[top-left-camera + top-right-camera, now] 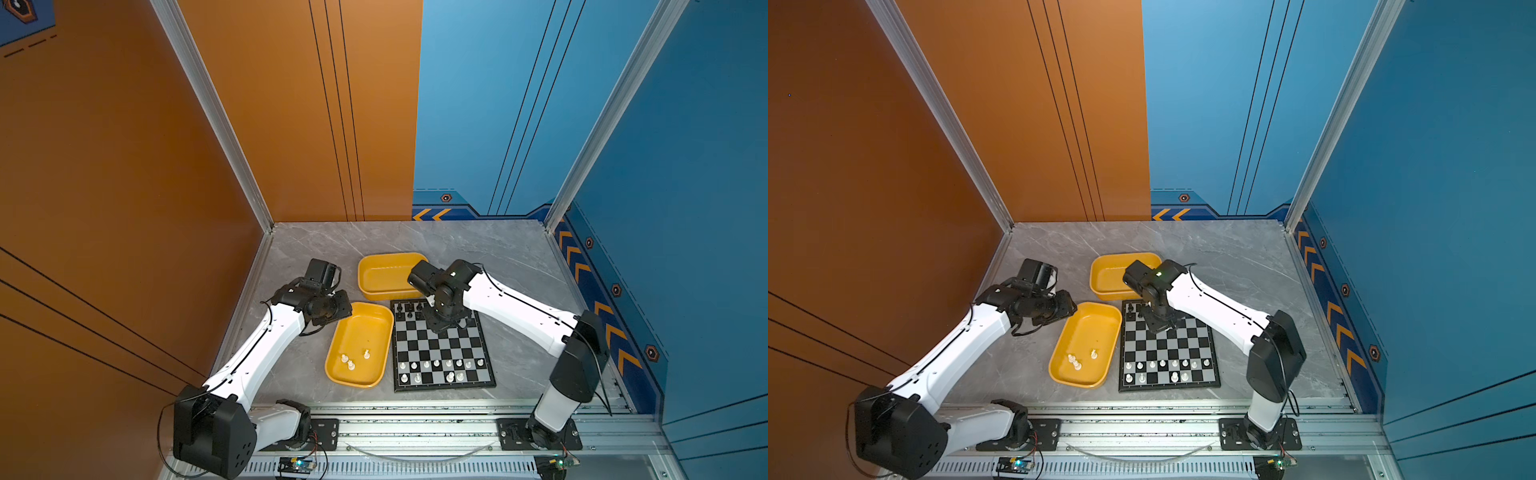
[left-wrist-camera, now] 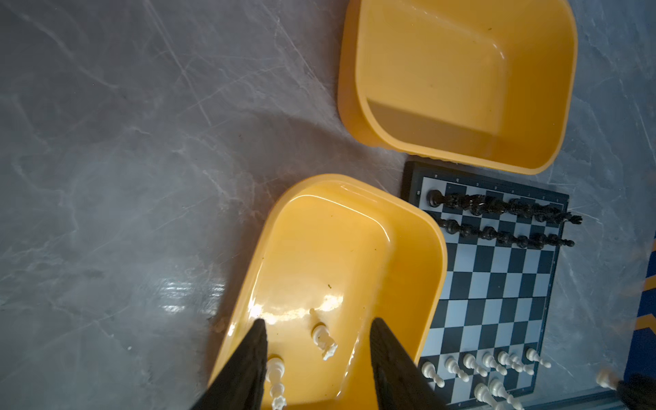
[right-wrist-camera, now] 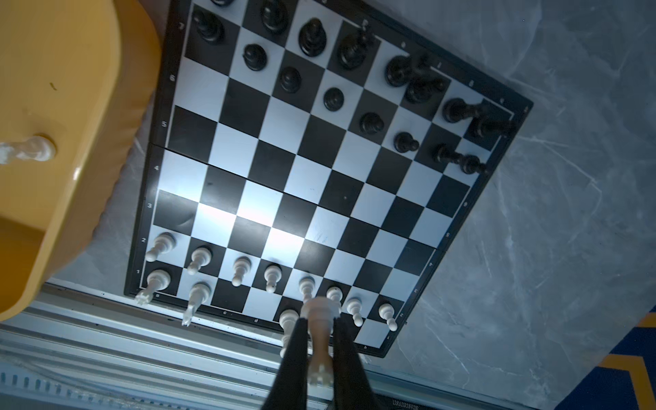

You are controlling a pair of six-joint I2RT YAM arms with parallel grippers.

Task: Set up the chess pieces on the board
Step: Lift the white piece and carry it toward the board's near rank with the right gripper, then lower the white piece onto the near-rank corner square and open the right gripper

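Note:
The board (image 1: pixel 440 349) (image 1: pixel 1167 348) lies flat at centre right. Black chess pieces (image 1: pixel 409 309) (image 3: pixel 312 35) fill its far rows, and white ones (image 1: pixel 436 365) (image 3: pixel 241 268) stand along its near rows. Three more white pieces (image 1: pixel 351 362) (image 2: pixel 323 339) rest in the near yellow tray (image 1: pixel 361 328). My left gripper (image 2: pixel 319 320) (image 1: pixel 332 309) hangs open over that tray, holding nothing. My right gripper (image 3: pixel 320 321) is shut on a white piece (image 3: pixel 319 316) with a notched crown. It is raised above the board's far part (image 1: pixel 446 322), where the wrist hides its fingers in both top views.
A second yellow tray (image 1: pixel 382 274) (image 2: pixel 461 81) sits behind the board, touching its far edge, with nothing seen in it. The near tray lies against the board's left side. Grey marble tabletop (image 1: pixel 519 266) surrounds them; an aluminium rail (image 1: pixel 415 428) runs along the front.

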